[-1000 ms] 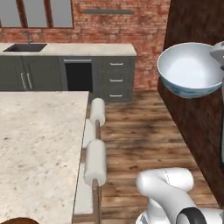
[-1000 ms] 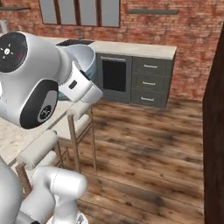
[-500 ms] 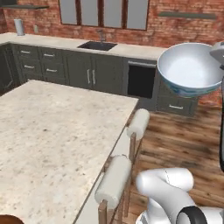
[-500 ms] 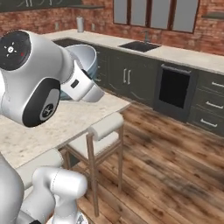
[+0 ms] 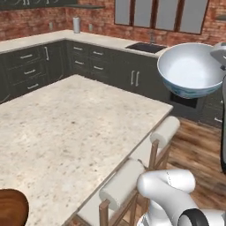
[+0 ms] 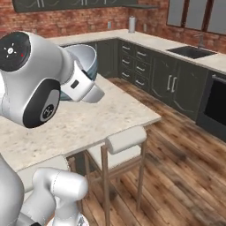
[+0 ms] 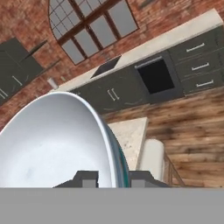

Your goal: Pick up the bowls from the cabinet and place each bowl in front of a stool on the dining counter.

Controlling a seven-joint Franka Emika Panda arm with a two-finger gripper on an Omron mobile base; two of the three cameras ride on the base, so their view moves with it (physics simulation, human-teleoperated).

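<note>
White ceramic with a blue-patterned outside, one bowl is held in the air at about two o'clock in the left base view, above the far right corner of the dining counter. In the hand view the bowl's rim is pinched between the two dark fingertips of the gripper, which is closed on it; the bowl's pale inside is spread across the lower left, from seven to ten o'clock. In the right base view the same bowl is glimpsed at ten o'clock, partly hidden behind the white arm.

The beige speckled stone top of the dining counter is seen across the left and centre of the left base view. A second bowl, of glossy dark-brown wood, is set on that top at eight o'clock, cut off by the picture's edge.

Two stools with pale rolled backs and wooden frames are placed along the counter's right side, between four and five o'clock in the left base view.

Behind, dark grey drawer units with silver handles are lined along a brick wall, and a sink is set into their pale top at one o'clock. A wooden plank floor is laid at four o'clock in the right base view.
</note>
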